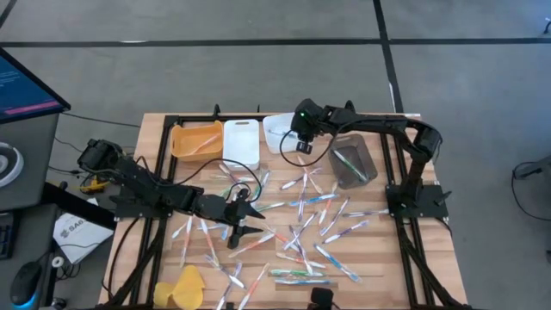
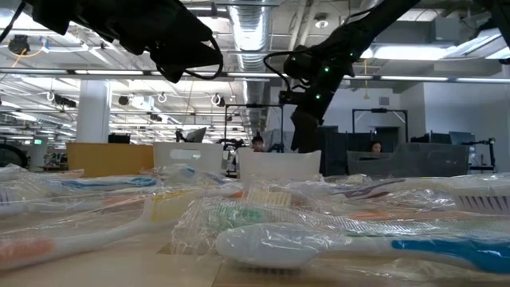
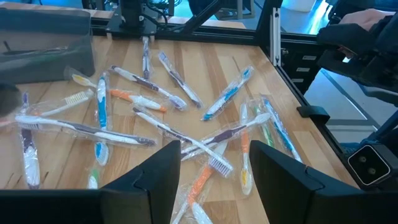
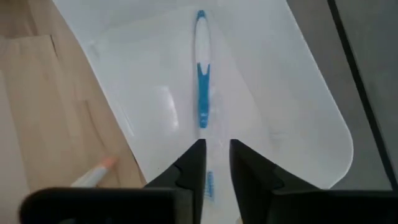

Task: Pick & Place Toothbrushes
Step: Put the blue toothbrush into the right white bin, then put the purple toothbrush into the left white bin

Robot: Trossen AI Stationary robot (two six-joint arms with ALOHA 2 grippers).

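The right claw [image 4: 215, 163] is hovering over the white bin [image 4: 298, 93] at the far edge of the worktop [image 1: 430, 250], its fingers standing slightly apart with a narrow gap between them; a blue-and-white toothbrush [image 4: 201, 68] is lying on the bin's floor just beyond the fingertips, gripped by nothing; whether its near end is touching the fingers I cannot tell. The left claw [image 3: 214, 174] is hanging above the middle of the worktop with its fingers apart and nothing between them; under it, wrapped toothbrushes [image 3: 205, 134] are lying scattered across the wooden boards in white, blue, orange and purple, several crossing one another. An orange bin [image 1: 195, 139] is sitting beside another white bin [image 1: 241, 142]; a clear grey bin [image 1: 351, 161] to the right is holding one brush; a yellow lump [image 1: 182, 286] is resting at the near left corner.
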